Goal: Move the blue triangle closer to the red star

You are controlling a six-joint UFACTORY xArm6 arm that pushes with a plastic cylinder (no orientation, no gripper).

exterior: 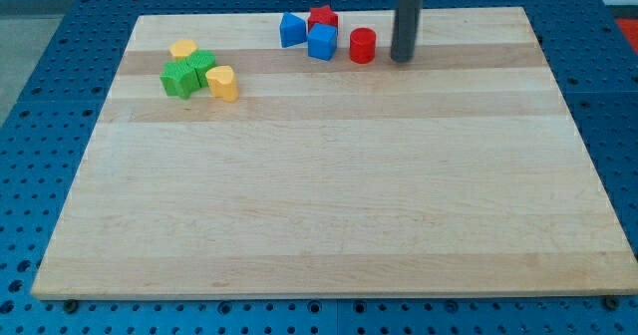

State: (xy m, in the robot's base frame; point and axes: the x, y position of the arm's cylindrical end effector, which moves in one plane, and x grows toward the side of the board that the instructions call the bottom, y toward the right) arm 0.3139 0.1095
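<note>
My tip [402,59], the lower end of the straight dark rod, sits on the pale wooden board [319,195] near the view's top, just right of the red cylinder block [362,46], w/ a thin gap between them, not touching as far as I can tell. I carry no pincer at all, so there's nothing wide, narrow or holding; I only push w/ the rod's end.

Why here? My guess: I'm on the right flank of the top cluster, and the blue triangle block [292,30] is at the cluster's left end, so I'm on the wrong side of it for now. The red cylinder and the blue cube block [322,42] stand between me & it.

The task's thing: the blue piece at the cluster's left, near the board's top edge, w/ a slanted top-left face; its outline reads roughly as a wedge, tho the shape is small and not crisp. The red star block [322,17] lies just to its right & slightly toward the view's top, partly hidden behind the blue cube. The two look nearly touching already, so I'd judge the task as close to done, or done.

Well apart, at the view's left: two green blocks [186,74] (shape unclear) pressed together, w/ a yellow block [182,49] above them and another yellow block [222,82] to the right.
</note>
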